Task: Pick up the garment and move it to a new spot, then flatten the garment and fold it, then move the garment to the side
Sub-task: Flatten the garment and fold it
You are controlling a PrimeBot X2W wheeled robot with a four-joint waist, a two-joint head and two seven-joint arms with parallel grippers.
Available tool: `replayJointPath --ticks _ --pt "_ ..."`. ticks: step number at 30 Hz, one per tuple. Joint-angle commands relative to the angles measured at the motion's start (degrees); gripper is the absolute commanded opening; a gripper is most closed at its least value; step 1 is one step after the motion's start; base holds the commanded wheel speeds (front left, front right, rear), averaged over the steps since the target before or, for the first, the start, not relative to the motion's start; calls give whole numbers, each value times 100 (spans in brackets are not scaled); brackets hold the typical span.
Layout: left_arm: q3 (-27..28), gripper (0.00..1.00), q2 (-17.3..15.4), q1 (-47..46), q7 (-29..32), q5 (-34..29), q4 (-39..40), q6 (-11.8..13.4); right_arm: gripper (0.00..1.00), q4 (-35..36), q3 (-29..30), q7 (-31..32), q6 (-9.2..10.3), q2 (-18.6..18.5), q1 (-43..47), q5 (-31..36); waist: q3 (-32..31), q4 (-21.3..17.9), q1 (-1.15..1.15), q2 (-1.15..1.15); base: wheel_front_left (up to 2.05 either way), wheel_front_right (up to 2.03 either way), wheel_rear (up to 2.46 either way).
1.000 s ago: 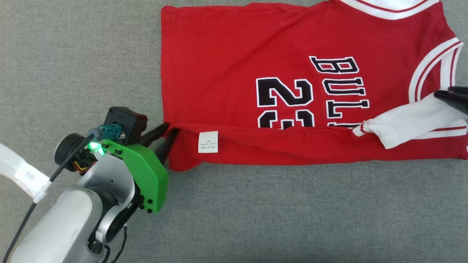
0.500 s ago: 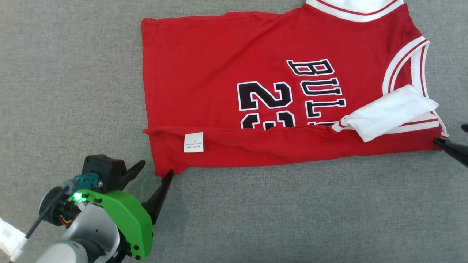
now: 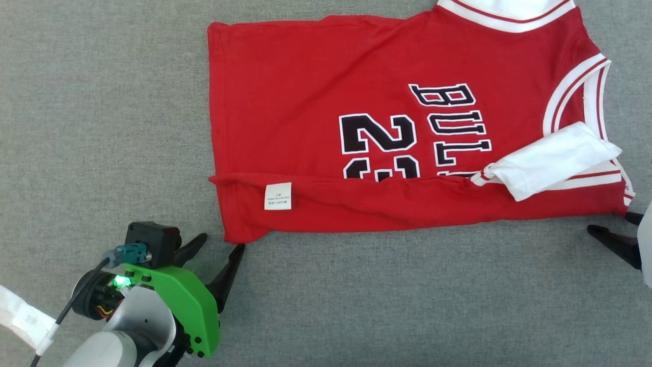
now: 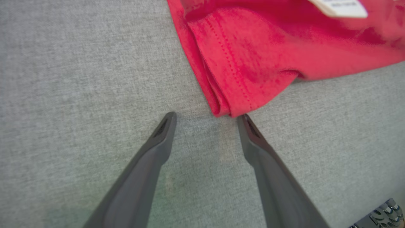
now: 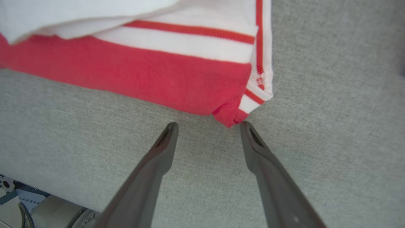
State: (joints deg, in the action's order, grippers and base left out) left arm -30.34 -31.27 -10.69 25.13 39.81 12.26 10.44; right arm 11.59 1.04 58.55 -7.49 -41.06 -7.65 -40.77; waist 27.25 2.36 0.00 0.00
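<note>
Jersey [image 3: 305, 102] with label [image 3: 278, 196] on grey fabric [image 3: 102, 127]

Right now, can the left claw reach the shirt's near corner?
Probably yes: the left claw is open, the shirt corner lies just past its tips, with only bare grey surface between.

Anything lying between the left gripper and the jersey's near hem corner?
Nothing. In the left wrist view, only a sliver of bare grey surface separates the open left gripper from the red jersey at its hem corner.
</note>
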Motion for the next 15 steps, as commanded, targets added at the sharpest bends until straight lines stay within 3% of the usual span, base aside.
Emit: replayJointPath --ticks 1,10,15 --pt "-18 100 17 -76 12 44 -122 -19 100 -43 -28 -34 0 15 -64 -8 -27 14 0 0 0 0 0" --pt "-134 100 -115 21 141 110 273 -177 100 -105 -197 -97 0 70 -56 -83 -274 -34 0 0 0 0 0" --pt "-57 100 -159 130 216 236 734 -108 100 -64 -192 -83 0 103 18 -125 -438 -35 0 0 0 0 0"
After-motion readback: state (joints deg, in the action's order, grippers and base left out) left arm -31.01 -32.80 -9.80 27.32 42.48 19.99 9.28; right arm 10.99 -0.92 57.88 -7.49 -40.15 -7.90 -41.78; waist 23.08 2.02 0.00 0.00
